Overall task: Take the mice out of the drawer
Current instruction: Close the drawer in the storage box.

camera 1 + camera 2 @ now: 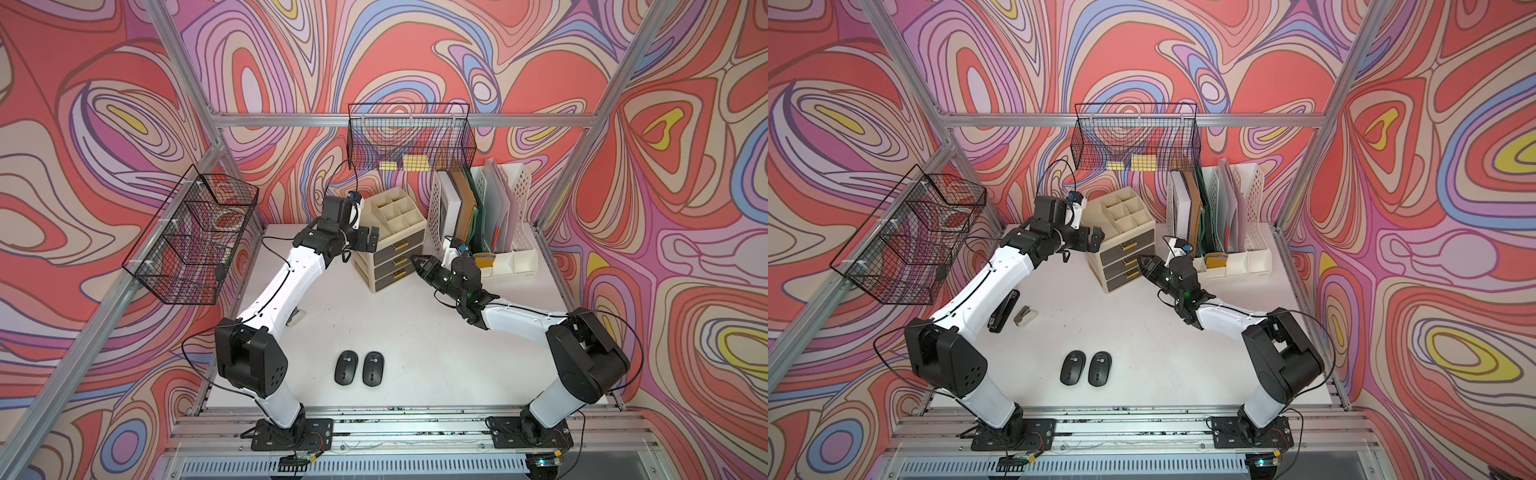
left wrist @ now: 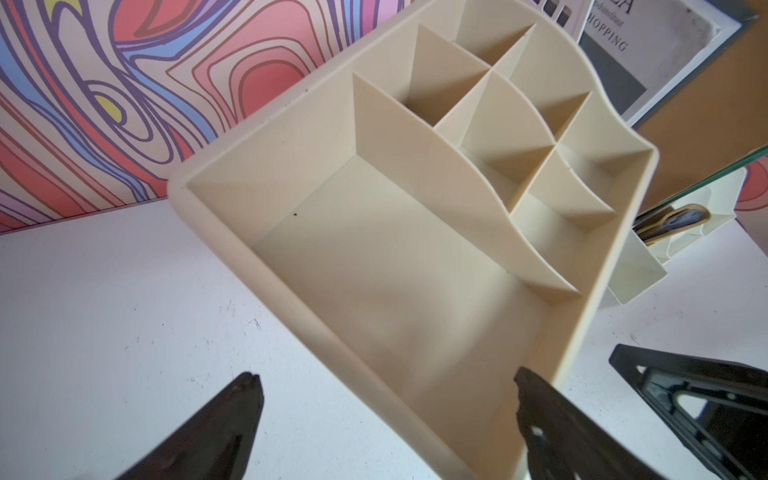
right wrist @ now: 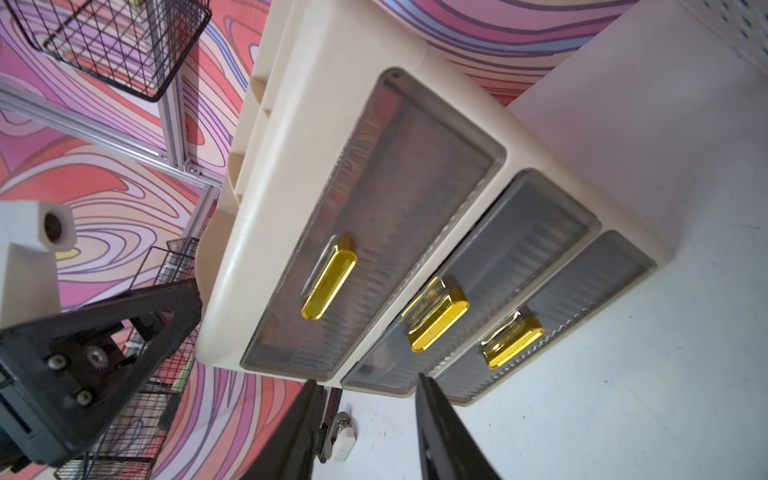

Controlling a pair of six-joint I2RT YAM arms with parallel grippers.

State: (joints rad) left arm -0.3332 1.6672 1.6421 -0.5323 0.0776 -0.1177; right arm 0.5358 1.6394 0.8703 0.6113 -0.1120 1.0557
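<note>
Two mice (image 1: 346, 368) (image 1: 372, 368) lie side by side on the white table (image 1: 415, 332), at about six o'clock on the tabletop as I see it in both top views, well clear of both arms. That much I count as done.

The cream organiser (image 1: 399, 216) stands at about twelve o'clock. Its lowest drawer (image 3: 590, 291) looks pushed in, gold handle (image 3: 513, 340) facing me. The front is smoky, and I cannot tell whether any mice remain inside. If some do, I judge the job unfinished: the drawer has to come out and each one be lifted onto the table.

My right gripper (image 3: 370, 382) hangs just in front of the drawer fronts, at about three o'clock from the organiser, jaws partly apart and holding nothing. It points at the lower fronts but touches no handle.

My left gripper (image 2: 384, 376) sits at the organiser's nine o'clock side near its top tray, jaws spread wide and empty. One finger (image 2: 536, 419) is over the tray rim (image 2: 199, 195) and the other is over bare table.

A black stapler (image 1: 1003, 309) and a small grey staple remover (image 1: 1022, 316) lie at about nine o'clock, beside the left arm. I leave them alone.
</note>
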